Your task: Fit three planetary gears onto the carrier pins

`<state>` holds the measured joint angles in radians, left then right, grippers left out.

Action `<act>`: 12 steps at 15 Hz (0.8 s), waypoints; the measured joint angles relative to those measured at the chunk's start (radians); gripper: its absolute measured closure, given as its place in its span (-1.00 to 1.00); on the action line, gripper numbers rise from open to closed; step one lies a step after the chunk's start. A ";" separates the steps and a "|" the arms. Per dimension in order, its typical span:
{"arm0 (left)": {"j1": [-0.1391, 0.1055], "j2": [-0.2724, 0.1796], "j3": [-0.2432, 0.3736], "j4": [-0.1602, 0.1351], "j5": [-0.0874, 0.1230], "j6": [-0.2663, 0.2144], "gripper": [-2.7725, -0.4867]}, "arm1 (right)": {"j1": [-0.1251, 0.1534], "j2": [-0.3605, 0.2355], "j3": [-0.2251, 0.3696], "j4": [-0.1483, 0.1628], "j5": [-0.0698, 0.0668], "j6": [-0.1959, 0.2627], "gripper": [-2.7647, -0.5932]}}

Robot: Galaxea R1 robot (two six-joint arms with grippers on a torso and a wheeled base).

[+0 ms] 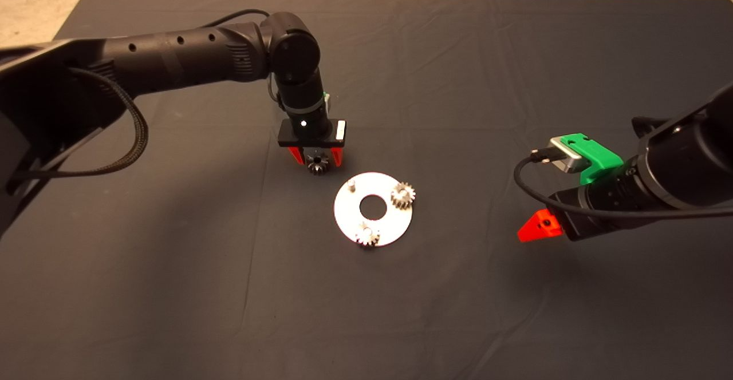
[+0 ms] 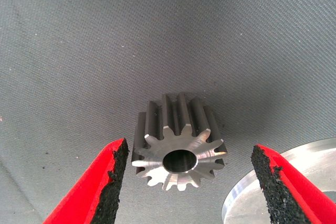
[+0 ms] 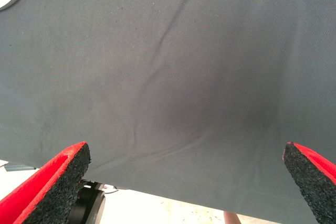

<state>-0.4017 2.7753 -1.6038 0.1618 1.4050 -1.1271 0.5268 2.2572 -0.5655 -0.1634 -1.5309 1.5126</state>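
The left gripper point(image 1: 316, 159) is seen lowered over the dark mat point(image 1: 458, 71) with its red fingers point(image 2: 100, 184) spread apart and nothing clasped. A loose gear point(image 2: 178, 148) is framed between the two black pads, clear of both, and appears to rest on the mat just beside the rim of the round silver disc point(image 1: 355, 211). On that disc, two gears are seated on pins: one point(image 1: 402, 195) at the edge facing the right arm, the other point(image 1: 366, 235) at the near edge. The third pin point(image 1: 351, 185), on the side closest to the left gripper, is left bare. The right gripper point(image 3: 184, 184) is held well apart from the disc over the right side of the tabletop, its fingers wide open and empty, with only wrinkled mat shown between them.
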 joint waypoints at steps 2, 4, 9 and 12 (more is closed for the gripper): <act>0.000 0.000 0.000 0.000 0.000 0.007 -0.03 | 0.000 0.000 0.000 0.000 0.000 0.000 -0.99; 0.001 0.000 0.000 0.000 0.000 0.010 -0.03 | 0.000 0.000 0.000 0.000 0.000 0.000 -0.99; 0.024 0.000 0.000 0.000 0.000 0.012 0.10 | 0.000 0.000 0.000 0.000 0.000 0.000 -0.99; 0.024 0.000 0.000 0.000 0.000 0.019 0.10 | 0.000 0.000 0.000 0.000 0.000 0.000 -0.99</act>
<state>-0.3774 2.7753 -1.6038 0.1615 1.4047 -1.1079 0.5268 2.2572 -0.5655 -0.1634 -1.5309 1.5126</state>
